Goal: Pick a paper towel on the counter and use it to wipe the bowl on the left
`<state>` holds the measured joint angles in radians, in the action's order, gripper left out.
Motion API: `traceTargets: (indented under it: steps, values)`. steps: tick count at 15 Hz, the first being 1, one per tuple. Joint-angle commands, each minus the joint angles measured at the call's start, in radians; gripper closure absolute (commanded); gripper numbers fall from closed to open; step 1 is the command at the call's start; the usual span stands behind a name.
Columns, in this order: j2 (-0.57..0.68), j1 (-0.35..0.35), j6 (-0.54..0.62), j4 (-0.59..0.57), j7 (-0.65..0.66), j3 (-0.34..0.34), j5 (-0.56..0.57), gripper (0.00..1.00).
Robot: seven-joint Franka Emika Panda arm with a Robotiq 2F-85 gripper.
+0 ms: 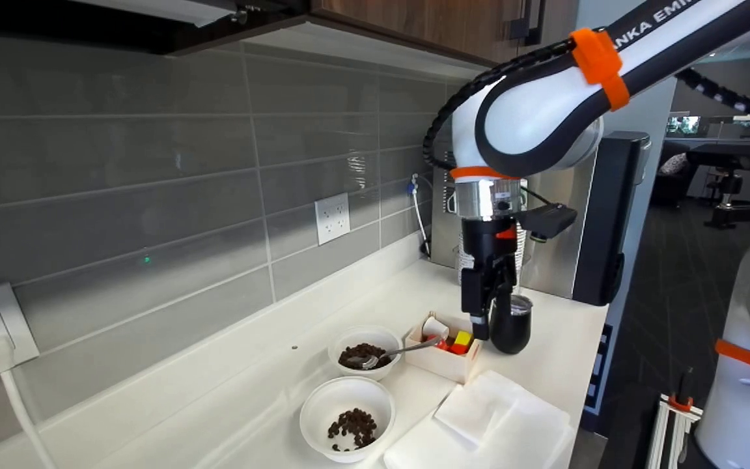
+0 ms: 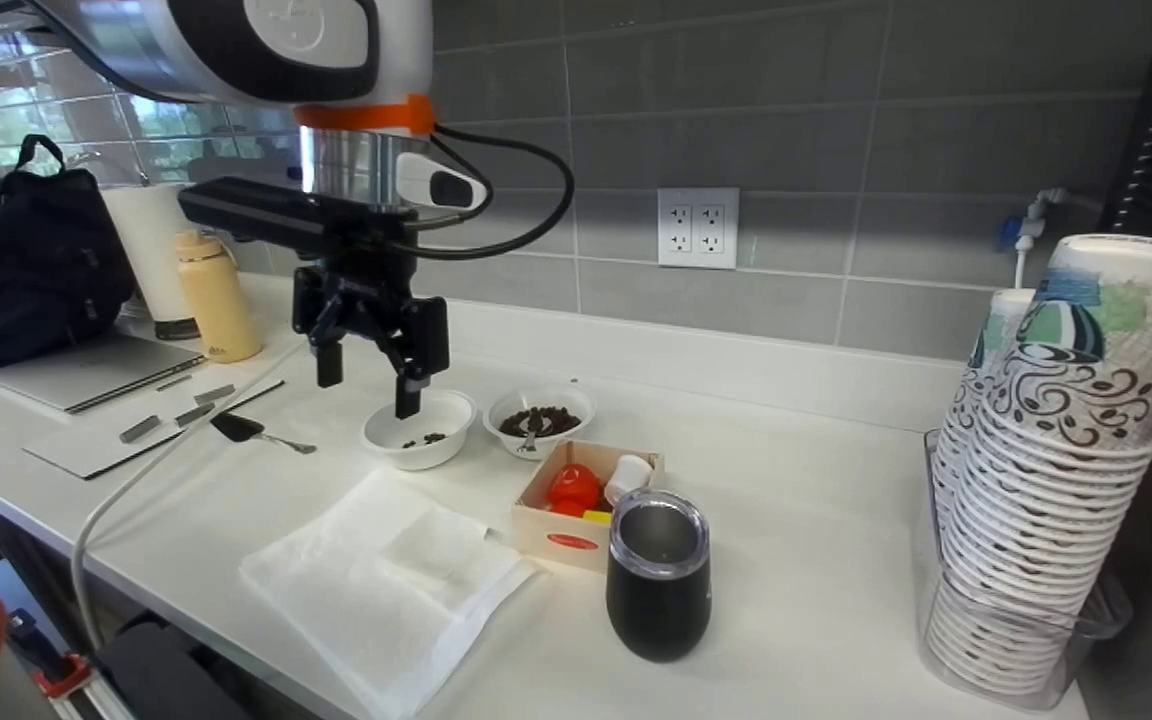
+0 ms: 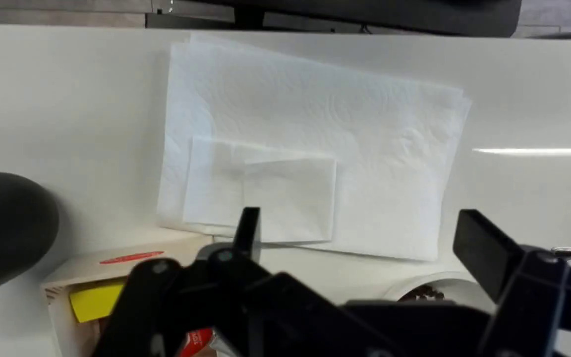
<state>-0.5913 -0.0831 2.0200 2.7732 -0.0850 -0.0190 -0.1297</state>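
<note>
Folded into a rough square, the paper towel [image 2: 433, 552] lies on top of larger white sheets [image 2: 336, 570] on the off-white counter [image 2: 796, 620]. The wrist view shows the paper towel [image 3: 290, 203] flat, partly behind one finger [image 3: 250, 225]. Well above the counter, my gripper [image 2: 368, 381] points down with its jaws wide apart, nothing between them. In the wrist view the gripper [image 3: 362, 225] spans part of the sheets. The bowl [image 1: 313, 420], wide and white with dark brown crumbs, stands beside the sheets. Only part of the bowl [image 3: 456, 288] shows in the wrist view, the gripper covering the rest.
A smaller bowl [image 1: 340, 345] with dark contents and a spoon stands beside the wider one. Close by are a wooden box [image 2: 546, 535] of red and yellow items and a black tumbler [image 2: 658, 610]. A cup stack [image 2: 1046, 480] stands near the wall. A cable [image 2: 136, 480] crosses the counter.
</note>
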Motion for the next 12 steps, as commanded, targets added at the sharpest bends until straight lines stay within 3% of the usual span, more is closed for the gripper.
traceTargets:
  steps: [1,12]
  values:
    - [0.142,-0.018,0.183,-0.001,0.027,-0.019,-0.030,0.00]
    - [0.448,-0.003,0.495,0.000,0.023,-0.007,-0.027,0.00]
